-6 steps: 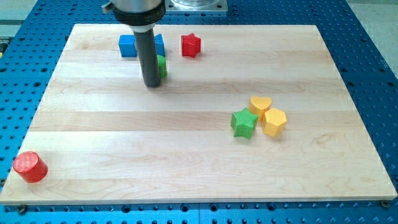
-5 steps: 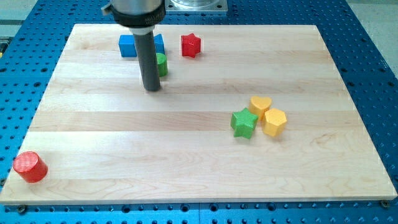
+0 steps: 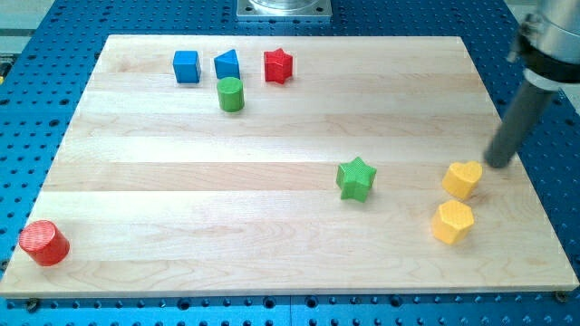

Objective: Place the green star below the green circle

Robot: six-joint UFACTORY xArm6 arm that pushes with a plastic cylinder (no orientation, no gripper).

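Observation:
The green star [image 3: 356, 178] lies right of the board's middle. The green circle [image 3: 231, 94] stands near the view's top left, just below the blue triangle [image 3: 227, 64]. My tip [image 3: 497, 164] is at the view's right, just up and right of the yellow heart [image 3: 462, 179], far right of the green star. The rod leans up toward the view's top right corner.
A yellow hexagon [image 3: 452, 222] lies below the yellow heart. A blue cube [image 3: 186, 66] and a red star [image 3: 278, 65] flank the blue triangle at the top. A red cylinder [image 3: 43, 243] sits at the bottom left corner of the wooden board [image 3: 272, 254].
My tip has moved from beside the green circle to the view's right. The yellow heart and hexagon now lie farther right and lower, apart from the green star. The green star has stayed put.

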